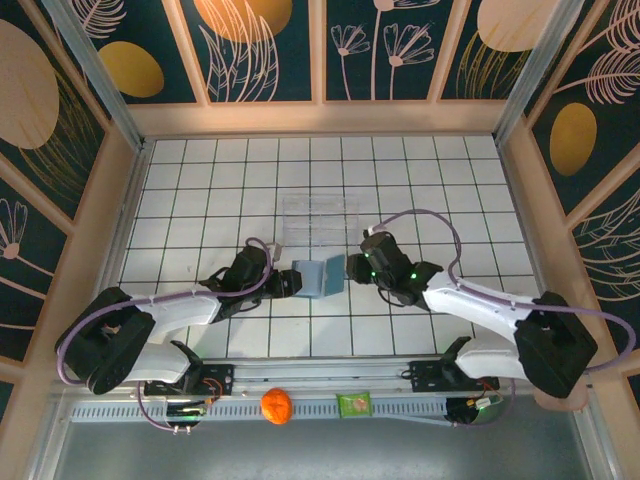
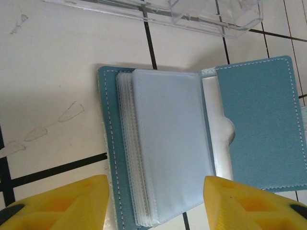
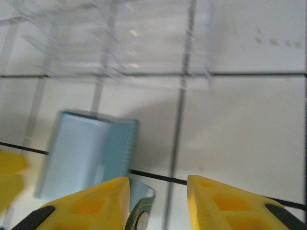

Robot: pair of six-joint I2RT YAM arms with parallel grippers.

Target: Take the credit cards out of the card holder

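My left gripper (image 2: pixel 154 189) hangs over the tiled table (image 1: pixel 200 180) with its yellow fingers (image 2: pixel 67 201) spread wide. The near end of the card holder (image 2: pixel 168 143) sits between them, though I cannot tell whether they touch it. My right gripper (image 3: pixel 158 191) is at the holder's other side, jaws parted, and a teal flap edge shows just beside its left finger; that view is blurred. The card holder lies open between the two grippers, teal cover folded out to the right and a stack of clear sleeves on top. Just beyond it sits a clear plastic tray (image 1: pixel 320 222).
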